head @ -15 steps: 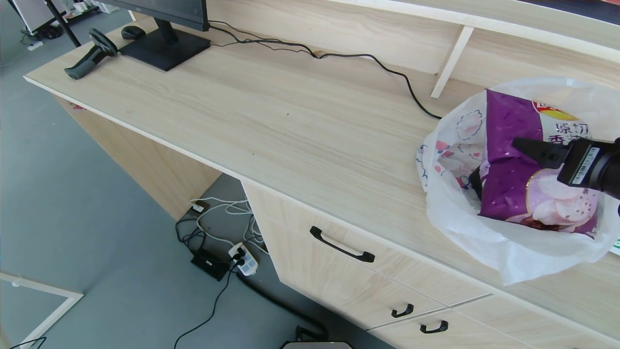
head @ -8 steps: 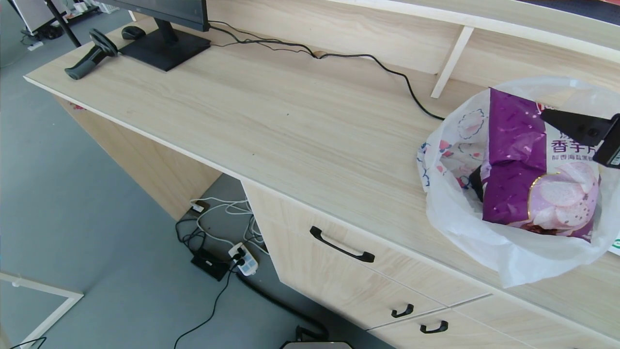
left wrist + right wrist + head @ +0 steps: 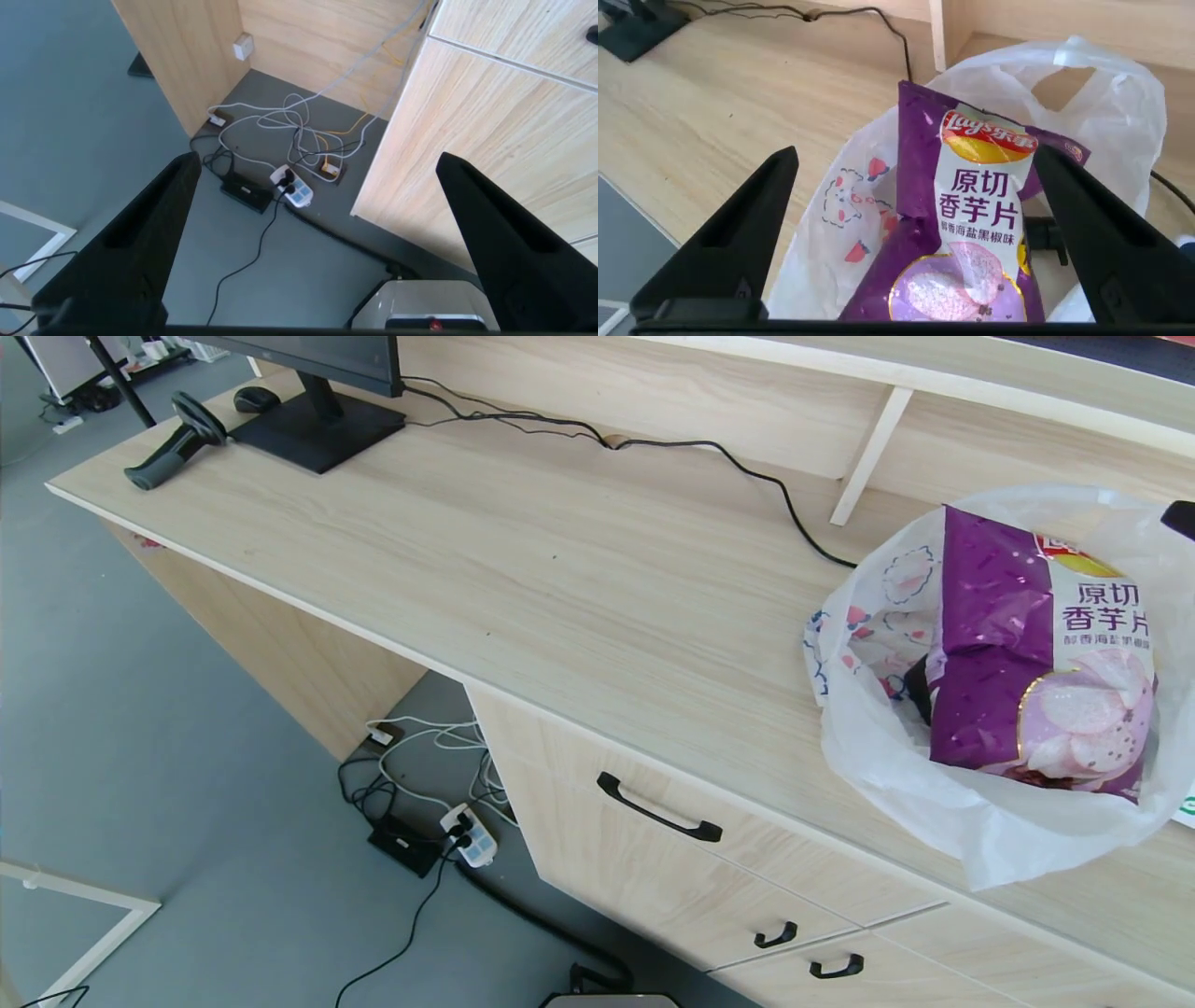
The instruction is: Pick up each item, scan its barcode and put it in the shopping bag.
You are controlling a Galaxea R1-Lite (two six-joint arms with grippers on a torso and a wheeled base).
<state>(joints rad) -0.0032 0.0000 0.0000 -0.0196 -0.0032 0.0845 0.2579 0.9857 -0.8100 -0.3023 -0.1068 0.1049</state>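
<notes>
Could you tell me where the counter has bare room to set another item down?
The broad middle of the counter is bare, between the monitor stand and the shopping bag, in front of the black cable. The far left corner is crowded by the scanner and mouse; the bag, with the chip packet, fills the right end.

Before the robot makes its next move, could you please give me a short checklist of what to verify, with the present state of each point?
1. Chip bag inside the shopping bag: ok. It stands in the bag with its top sticking out.
2. Right pincer free of the chip bag: ok. It is open above the bag and holds nothing.
3. Left pincer empty: ok. It is open over the floor.
4. Barcode scanned: cannot tell.
5. Scanner in place: ok. It lies at the far left corner of the desk, by the monitor stand.
</notes>
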